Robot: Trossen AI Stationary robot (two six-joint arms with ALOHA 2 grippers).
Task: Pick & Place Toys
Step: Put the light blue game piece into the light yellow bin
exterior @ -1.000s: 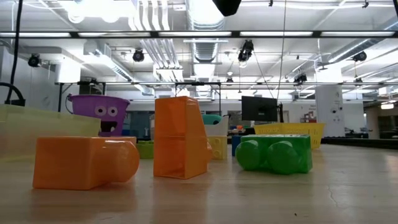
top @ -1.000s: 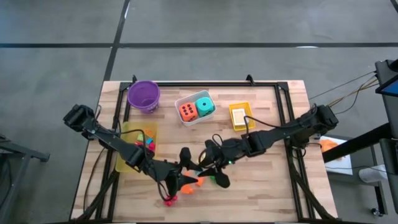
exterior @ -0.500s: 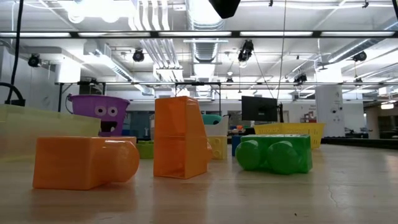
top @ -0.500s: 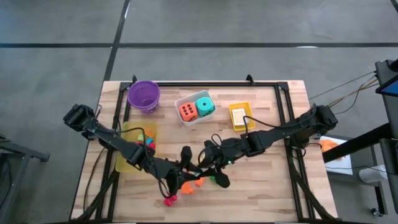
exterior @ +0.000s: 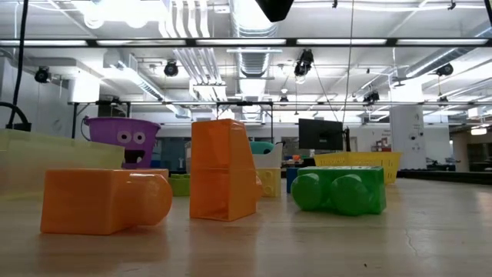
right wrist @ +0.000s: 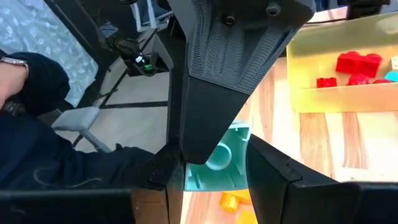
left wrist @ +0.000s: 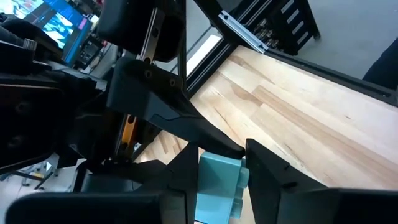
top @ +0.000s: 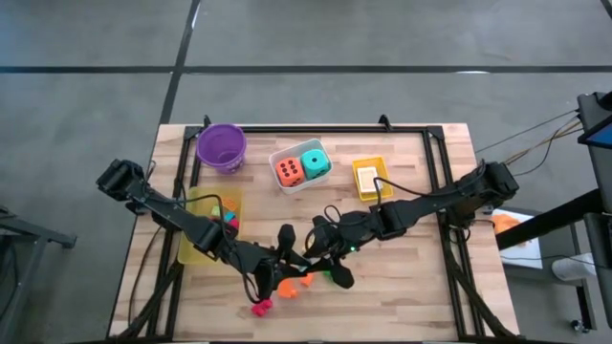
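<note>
Nearest the front edge of the surface (top: pixel 421 287) lies a small pink block (top: pixel 260 307). Just behind it are two orange blocks, one lying on its side (exterior: pixel 104 201) and one standing upright (exterior: pixel 223 171). A green block (exterior: pixel 342 191) lies beside them, apart from both. Above this cluster the two arms meet over the middle of the surface. The left gripper (left wrist: pixel 221 163) reaches in from the left and the right gripper (right wrist: pixel 212 160) from the right, tip to tip. A teal block (left wrist: pixel 219 188) sits between the left gripper's fingers (left wrist: pixel 267 177), which press against its sides. The same block also sits clamped between the right gripper's fingers (right wrist: pixel 270 171), so both hold it, lifted off the wood. Farther back on the left is a long yellow tray (top: pixel 187 239) holding red blocks (right wrist: pixel 357 63) and a few other bright pieces. Along the far edge stand a purple bowl (top: pixel 222 146) and a white tray (top: pixel 277 153), well apart from the arms. The tray holds an orange die (top: pixel 288 171) and a teal die (top: pixel 315 161) side by side. To its right, a small yellow tray (top: pixel 369 162) carries a pale card (top: pixel 368 179).
</note>
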